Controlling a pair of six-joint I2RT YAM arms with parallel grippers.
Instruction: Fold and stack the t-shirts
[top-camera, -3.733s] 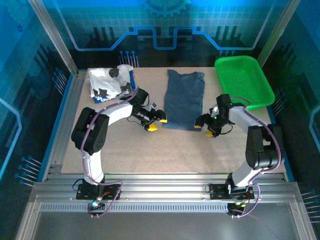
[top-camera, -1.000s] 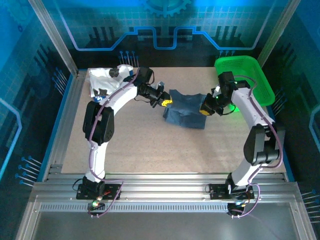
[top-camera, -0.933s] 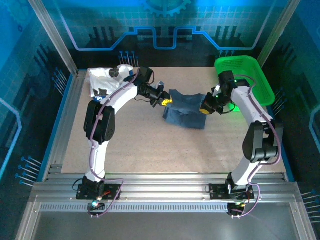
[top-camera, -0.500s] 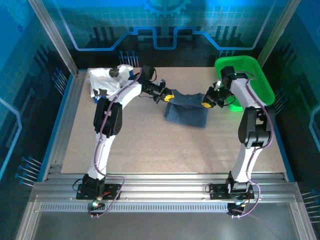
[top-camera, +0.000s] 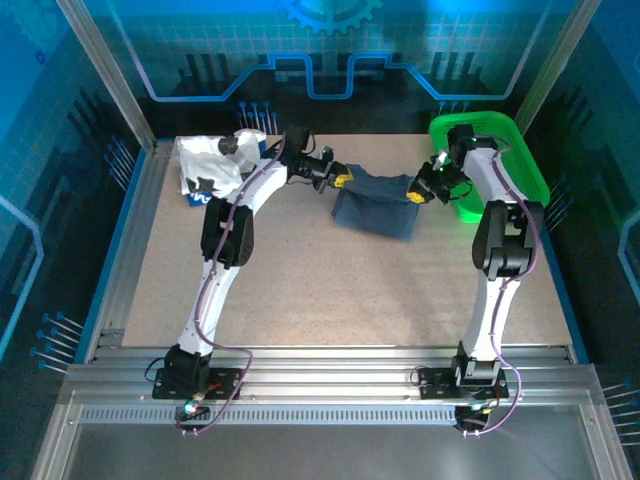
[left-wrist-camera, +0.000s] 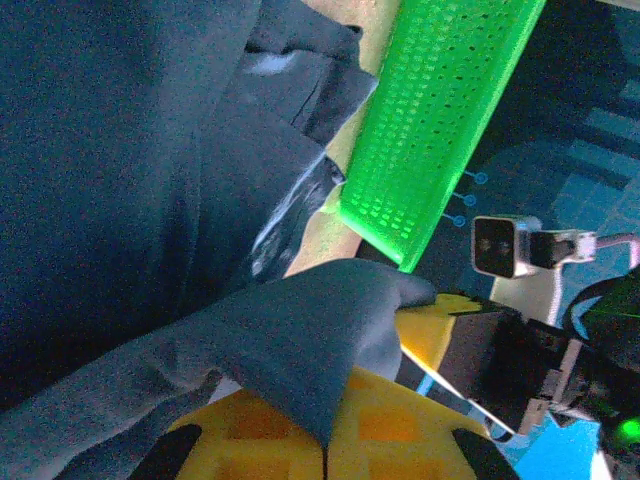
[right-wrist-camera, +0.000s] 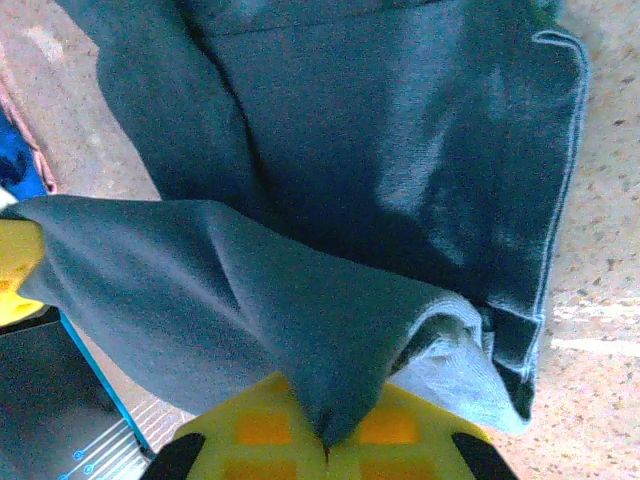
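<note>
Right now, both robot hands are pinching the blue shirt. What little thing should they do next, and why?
Probably lower both and let go. The left gripper and right gripper each pinch the edge of the dark blue shirt, held over its far end, so the cloth lies doubled beneath them. Setting that edge down would likely finish this fold.

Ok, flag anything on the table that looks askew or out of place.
The white printed t-shirt lies roughly folded on a stack at the far left corner. The dark blue t-shirt, pinched by the left gripper and right gripper, lies half folded with its near edge slanting. Nothing looks spilled or damaged.
</note>
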